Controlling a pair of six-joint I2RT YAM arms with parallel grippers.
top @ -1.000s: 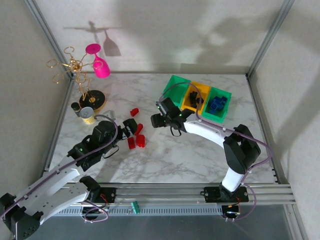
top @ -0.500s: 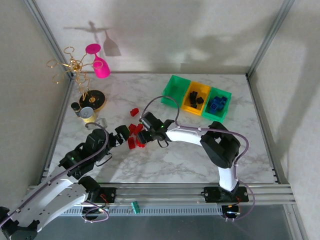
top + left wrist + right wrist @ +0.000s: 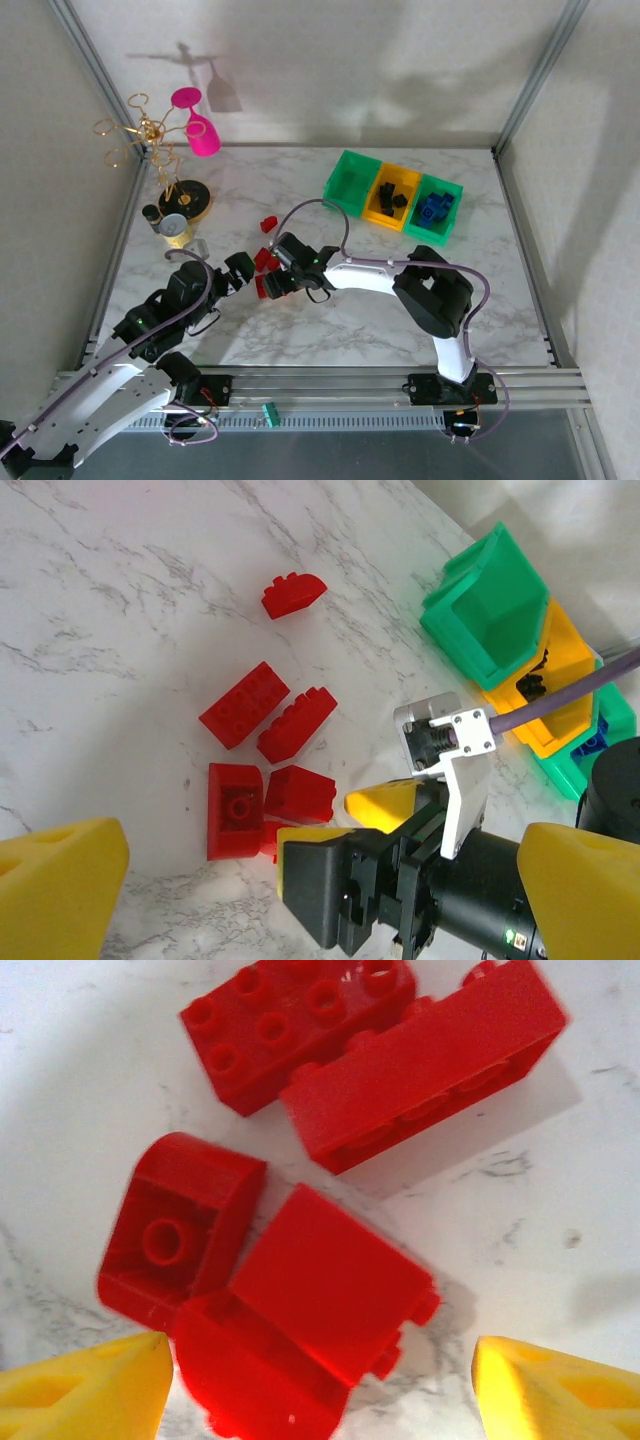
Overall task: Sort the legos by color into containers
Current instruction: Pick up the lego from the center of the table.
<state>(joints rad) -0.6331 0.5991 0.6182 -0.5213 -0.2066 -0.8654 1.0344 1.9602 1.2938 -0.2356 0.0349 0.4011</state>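
The right end effector (image 3: 345, 818) hangs open low over a cluster of red legos (image 3: 330, 1290). Its two yellow fingertips (image 3: 85, 1385) stand wide apart, with the nearest bricks between them, and it grips nothing. I cannot tell if a fingertip touches a brick.

In the top view the cluster lies on the bench (image 3: 340, 310), at about 9 o'clock from the bench's middle. The bricks there lie close together and several touch each other. One single red lego (image 3: 268, 222) lies apart, at 12 o'clock from the cluster.

The left end effector (image 3: 236, 273) is just beside the cluster, at its 9 o'clock side. It is open too, with its fingers far apart and nothing held.

The bins (image 3: 345, 188) stand in a row at 2 o'clock from the cluster, well apart from it. The left green bin (image 3: 352, 180) shows a bare inside. The yellow bin (image 3: 378, 211) in the middle holds black legos (image 3: 393, 198). The right green bin (image 3: 452, 216) holds blue legos (image 3: 434, 208).

At 10 o'clock on the bench a gold stand (image 3: 160, 140) carries a pink glass (image 3: 198, 128), and a small tin (image 3: 175, 228) is near its base.
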